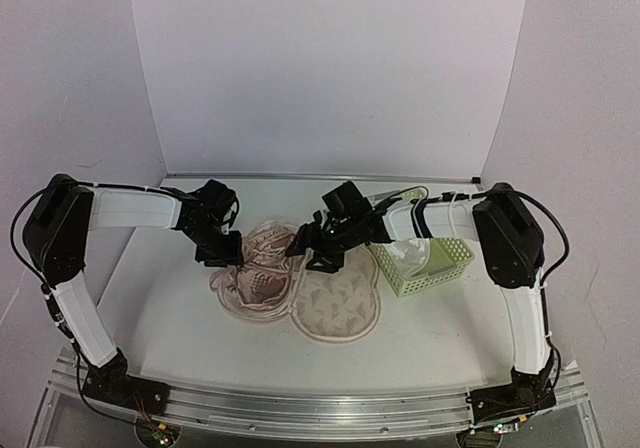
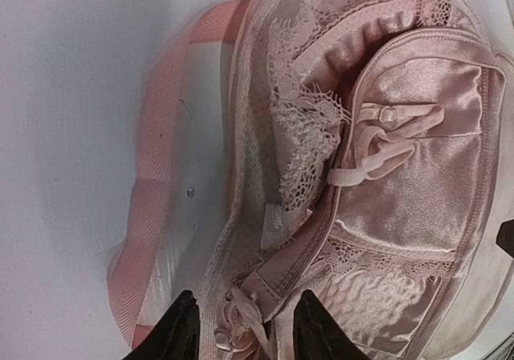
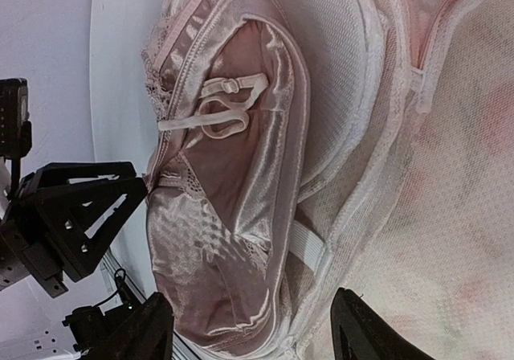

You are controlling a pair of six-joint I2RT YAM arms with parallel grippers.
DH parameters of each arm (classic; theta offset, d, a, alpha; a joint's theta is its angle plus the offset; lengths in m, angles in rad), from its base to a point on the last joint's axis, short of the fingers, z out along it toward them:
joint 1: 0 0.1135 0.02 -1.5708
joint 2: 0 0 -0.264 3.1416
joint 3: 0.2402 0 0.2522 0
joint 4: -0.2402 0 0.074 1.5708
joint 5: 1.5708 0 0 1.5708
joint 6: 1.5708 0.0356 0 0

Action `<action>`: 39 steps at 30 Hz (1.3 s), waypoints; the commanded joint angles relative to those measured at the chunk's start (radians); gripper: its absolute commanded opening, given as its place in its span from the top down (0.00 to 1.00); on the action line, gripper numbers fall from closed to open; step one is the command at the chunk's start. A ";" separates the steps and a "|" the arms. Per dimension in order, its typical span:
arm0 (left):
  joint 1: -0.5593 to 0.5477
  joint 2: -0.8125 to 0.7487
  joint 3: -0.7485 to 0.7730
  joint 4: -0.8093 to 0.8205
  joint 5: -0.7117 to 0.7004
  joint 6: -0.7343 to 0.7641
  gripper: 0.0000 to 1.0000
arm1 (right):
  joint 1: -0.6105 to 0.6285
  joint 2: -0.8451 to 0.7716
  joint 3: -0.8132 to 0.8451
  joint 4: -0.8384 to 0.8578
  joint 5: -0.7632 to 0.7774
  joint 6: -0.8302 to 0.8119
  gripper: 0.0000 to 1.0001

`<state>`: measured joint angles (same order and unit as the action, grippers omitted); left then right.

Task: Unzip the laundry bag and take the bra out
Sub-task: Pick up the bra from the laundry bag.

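Bra (image 3: pixel 233 175) in open laundry bag (image 1: pixel 340 313)

1. Left arm (image 1: pixel 130 208), white-wrapped links with black joints: upper link stood up from its base, elbow bent, forearm ran level toward the middle.
2. Left black two-finger gripper (image 1: pixel 220 253) pointed down, its fingers (image 2: pixel 183 332) moderately apart.
3. Right arm (image 1: pixel 450 223), same build: mirrored pose, forearm reaching left.
4. Right black two-finger gripper (image 1: pixel 305 248) angled down-left, its fingers (image 3: pixel 144 332) spread wide.
5. The two grippers were near each other, not touching.
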<state>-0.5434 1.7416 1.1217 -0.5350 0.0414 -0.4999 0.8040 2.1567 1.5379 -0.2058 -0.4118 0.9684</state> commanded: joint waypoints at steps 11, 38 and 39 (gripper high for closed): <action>-0.005 0.052 -0.004 0.063 0.046 0.001 0.74 | 0.015 0.120 0.107 0.130 -0.077 0.082 0.39; -0.051 0.084 0.004 0.084 0.059 -0.014 0.84 | 0.027 0.194 0.149 0.182 -0.117 0.108 1.00; -0.050 0.078 0.005 0.084 0.056 -0.013 0.84 | 0.027 0.186 0.142 0.185 -0.114 0.107 1.00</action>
<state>-0.5884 1.8381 1.1168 -0.4702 0.0879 -0.5041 0.8249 2.3711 1.6791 -0.0711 -0.5190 1.0801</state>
